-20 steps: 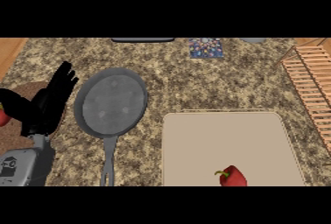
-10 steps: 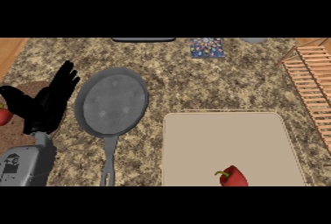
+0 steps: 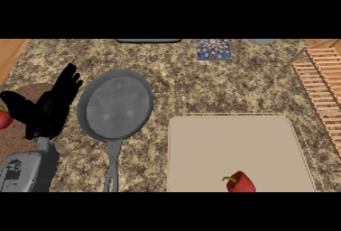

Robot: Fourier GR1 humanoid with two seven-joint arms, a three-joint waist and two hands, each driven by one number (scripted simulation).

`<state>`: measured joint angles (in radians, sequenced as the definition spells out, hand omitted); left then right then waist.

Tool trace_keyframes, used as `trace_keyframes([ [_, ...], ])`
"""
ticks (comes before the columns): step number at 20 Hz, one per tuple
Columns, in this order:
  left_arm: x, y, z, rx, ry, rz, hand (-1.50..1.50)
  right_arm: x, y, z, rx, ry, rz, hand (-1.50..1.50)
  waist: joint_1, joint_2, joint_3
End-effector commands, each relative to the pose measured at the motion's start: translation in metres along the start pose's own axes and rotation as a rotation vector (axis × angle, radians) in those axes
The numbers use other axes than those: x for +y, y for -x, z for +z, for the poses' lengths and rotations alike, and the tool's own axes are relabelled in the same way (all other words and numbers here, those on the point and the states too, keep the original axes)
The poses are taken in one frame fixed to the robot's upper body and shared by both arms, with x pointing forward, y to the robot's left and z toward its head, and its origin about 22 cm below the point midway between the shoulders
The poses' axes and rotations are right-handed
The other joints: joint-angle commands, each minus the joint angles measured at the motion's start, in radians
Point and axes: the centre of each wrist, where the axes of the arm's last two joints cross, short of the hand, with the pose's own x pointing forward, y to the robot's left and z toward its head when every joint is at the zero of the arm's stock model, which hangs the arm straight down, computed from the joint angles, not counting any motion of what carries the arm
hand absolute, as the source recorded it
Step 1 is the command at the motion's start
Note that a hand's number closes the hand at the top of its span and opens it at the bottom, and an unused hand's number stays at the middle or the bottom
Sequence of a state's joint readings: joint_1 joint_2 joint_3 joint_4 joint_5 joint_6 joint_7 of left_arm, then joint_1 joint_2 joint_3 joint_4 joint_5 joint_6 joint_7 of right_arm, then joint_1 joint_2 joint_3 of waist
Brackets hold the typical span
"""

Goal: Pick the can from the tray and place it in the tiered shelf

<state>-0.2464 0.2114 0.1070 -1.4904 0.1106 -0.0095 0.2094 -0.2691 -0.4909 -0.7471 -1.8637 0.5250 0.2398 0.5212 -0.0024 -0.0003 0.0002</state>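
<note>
Can: nowhere to be seen, neither on the tray nor elsewhere on the counter.

At the far left edge, a sliver of something red (image 3: 3, 120) over a brown round patch (image 3: 15, 144); too cut off to name. Just right of it, left hand (image 3: 49, 113), wide open, fingers straight and pointing away, holding nothing, resting just left of the pan (image 3: 116, 108), not seen to touch it. Pan lying flat, handle toward the near edge.

Right of the pan handle, tray (image 3: 200, 149), beige and flat, bearing only a red pepper (image 3: 240, 182) at its near edge. Along the far edge, a dark flat thing (image 3: 148, 41), a patterned square (image 3: 214, 49) and a grey rim (image 3: 262, 41); none clearly a can. At the far right, slatted wooden shelf (image 3: 324, 85), well apart from the hand. No right hand in view.

Judging from the task alone: likely stiff, smooth-sided and fairly light, apt to slip or roll if tipped. Best taken round the middle of its side, thumb opposite fingers, kept upright on the way to the shelf. First, though, worth finding it; possibly out of view beyond the near edge of the tray.
</note>
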Motion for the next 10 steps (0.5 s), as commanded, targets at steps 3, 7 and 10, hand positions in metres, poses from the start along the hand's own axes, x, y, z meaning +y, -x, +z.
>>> trace_keyframes([
  [3,0.013,-0.024,0.006,-0.006,0.002,-0.008,0.00,-0.005,0.026,-0.002,0.008,0.011,0.005,1.50,0.002,-0.001,0.000],
  [7,0.011,0.007,0.007,0.005,0.004,-0.001,0.00,0.008,0.055,-0.030,0.132,0.148,0.039,-1.50,0.008,0.003,0.000],
  [10,-0.001,-0.005,-0.010,-0.002,-0.009,-0.014,0.00,0.003,0.057,-0.035,0.076,0.216,-0.021,-1.50,0.002,0.002,0.000],
])
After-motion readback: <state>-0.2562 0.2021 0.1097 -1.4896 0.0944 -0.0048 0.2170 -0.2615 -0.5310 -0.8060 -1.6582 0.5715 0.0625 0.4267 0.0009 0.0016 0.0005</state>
